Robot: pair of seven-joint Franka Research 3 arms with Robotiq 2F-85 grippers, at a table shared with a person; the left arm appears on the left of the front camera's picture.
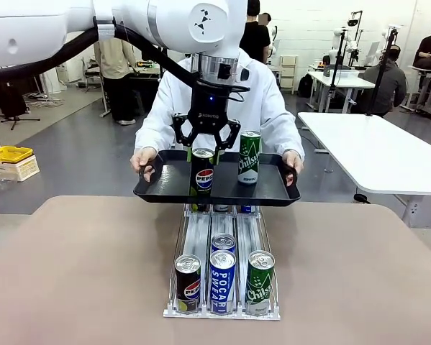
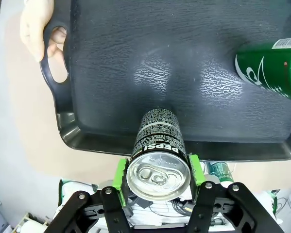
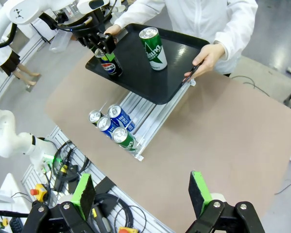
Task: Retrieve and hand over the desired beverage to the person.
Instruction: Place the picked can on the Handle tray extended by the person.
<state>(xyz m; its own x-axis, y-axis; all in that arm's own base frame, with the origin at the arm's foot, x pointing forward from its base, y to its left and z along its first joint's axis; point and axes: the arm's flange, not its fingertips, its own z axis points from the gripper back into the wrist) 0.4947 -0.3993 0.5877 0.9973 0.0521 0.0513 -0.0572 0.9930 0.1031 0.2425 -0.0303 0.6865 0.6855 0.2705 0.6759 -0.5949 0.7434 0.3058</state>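
Observation:
My left gripper (image 1: 204, 147) is shut on a black Pepsi can (image 1: 203, 177), its green pads (image 2: 120, 174) pressing both sides near the top. The can (image 2: 157, 150) stands upright at the near edge of a black tray (image 1: 265, 188); I cannot tell whether its base touches. The person (image 1: 269, 100) in a white jacket holds the tray by both handles, one hand (image 2: 34, 29) at the grip hole. A green Chilsung can (image 1: 249, 157) stands on the tray to the right. My right gripper (image 3: 142, 194) hangs open high above the table's near side, nothing between its fingers.
A clear can rack (image 1: 222, 310) sits mid-table, partly under the tray, with a Pepsi can (image 1: 188, 282), Pocari Sweat can (image 1: 222, 280) and green can (image 1: 260, 282) at its front and another can (image 1: 223, 243) behind. Bare table (image 1: 78, 273) lies on both sides.

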